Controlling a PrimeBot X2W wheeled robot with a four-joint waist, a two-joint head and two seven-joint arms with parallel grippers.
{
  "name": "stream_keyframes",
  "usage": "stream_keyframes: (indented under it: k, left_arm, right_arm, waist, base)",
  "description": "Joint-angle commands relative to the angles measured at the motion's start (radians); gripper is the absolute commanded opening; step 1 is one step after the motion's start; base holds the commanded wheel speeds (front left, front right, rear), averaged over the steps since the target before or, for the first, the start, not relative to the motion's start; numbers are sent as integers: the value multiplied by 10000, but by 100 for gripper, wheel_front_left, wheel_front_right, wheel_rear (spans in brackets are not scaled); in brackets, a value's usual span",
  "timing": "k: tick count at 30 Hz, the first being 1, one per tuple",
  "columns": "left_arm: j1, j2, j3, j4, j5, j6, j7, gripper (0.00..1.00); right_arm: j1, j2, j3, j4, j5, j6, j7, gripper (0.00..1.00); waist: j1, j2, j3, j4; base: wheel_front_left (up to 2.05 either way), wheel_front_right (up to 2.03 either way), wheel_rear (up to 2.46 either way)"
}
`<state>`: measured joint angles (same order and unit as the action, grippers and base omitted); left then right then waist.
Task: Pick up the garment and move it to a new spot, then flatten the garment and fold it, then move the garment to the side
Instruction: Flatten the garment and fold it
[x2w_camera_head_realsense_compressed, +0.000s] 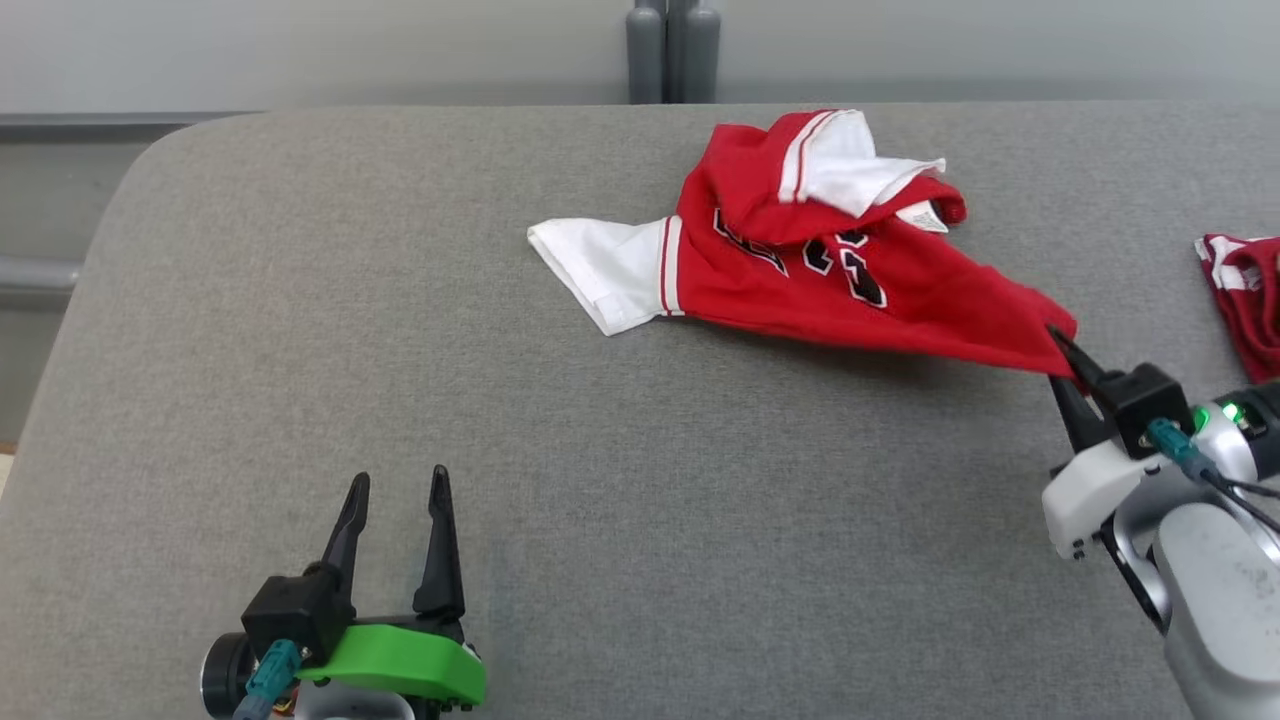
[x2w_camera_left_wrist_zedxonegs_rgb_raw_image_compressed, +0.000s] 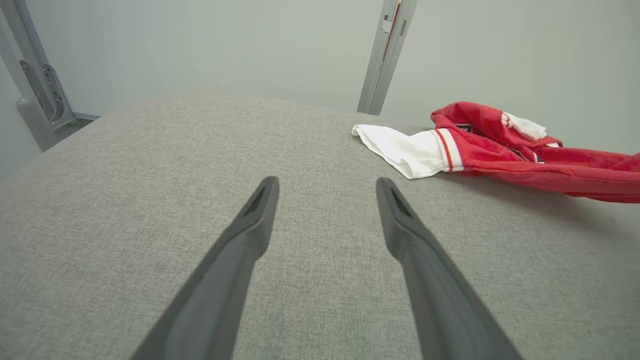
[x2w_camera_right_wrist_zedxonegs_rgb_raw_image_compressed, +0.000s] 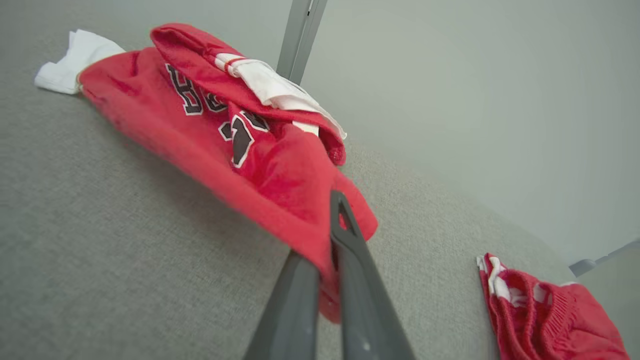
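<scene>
Head view: set high at the near edge, faced forward and down; most of the grey tabletop (x2w_camera_head_realsense_compressed: 300, 350) is taken in.
Left wrist view: set low over the tabletop, aimed along the left gripper (x2w_camera_left_wrist_zedxonegs_rgb_raw_image_compressed: 326, 185) toward the far edge.
Right wrist view: held close and tilted, aimed along the right gripper (x2w_camera_right_wrist_zedxonegs_rgb_raw_image_compressed: 325, 235) at the garment (x2w_camera_right_wrist_zedxonegs_rgb_raw_image_compressed: 200, 125).
Shared: garment and tabletop are covered by all three.
</scene>
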<state>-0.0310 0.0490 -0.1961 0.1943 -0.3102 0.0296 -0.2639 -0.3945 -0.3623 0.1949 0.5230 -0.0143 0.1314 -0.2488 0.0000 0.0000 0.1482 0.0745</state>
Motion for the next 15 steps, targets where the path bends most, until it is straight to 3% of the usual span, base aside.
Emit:
stream_keyframes:
  k: [1,11,12,13,14,15]
  left_arm:
    - [142,29,65,-36,17,3,-4,100]
    - [153,29,230,-55,62,-40,-3,100]
    - [164,29,241,-62,71,-33,-3,100]
    - [179,30,252,-63,80,-34,-4,100]
    - [191,30,273,-57,87,-42,-4,100]
    - [203,30,278,-57,85,-35,-4,100]
  right_arm:
    - [476,33,-90,-223,-60,-14,120,0]
    - [2696,841,-1246,-858,-364,-14,322,0]
    - [2802,994,-1353,-858,-433,-14,278,10]
    - [2896,1118,-1425,-810,-476,-14,251,36]
    - [2994,1273,-1503,-759,-541,-14,196,79]
    - [3060,1400,-1553,-737,-593,-14,153,100]
  waist:
    - [0,0,-432,-552]
    - [0,0,-545,-1004]
    - [0,0,-556,-1044]
    - [0,0,-565,-1072]
    - [0,0,-579,-1105]
    - [0,0,-594,-1134]
  base:
    - [0,0,0]
    - [0,0,0]
    - [0,0,0]
    - [0,0,0]
    - [0,0,0]
    - [0,0,0]
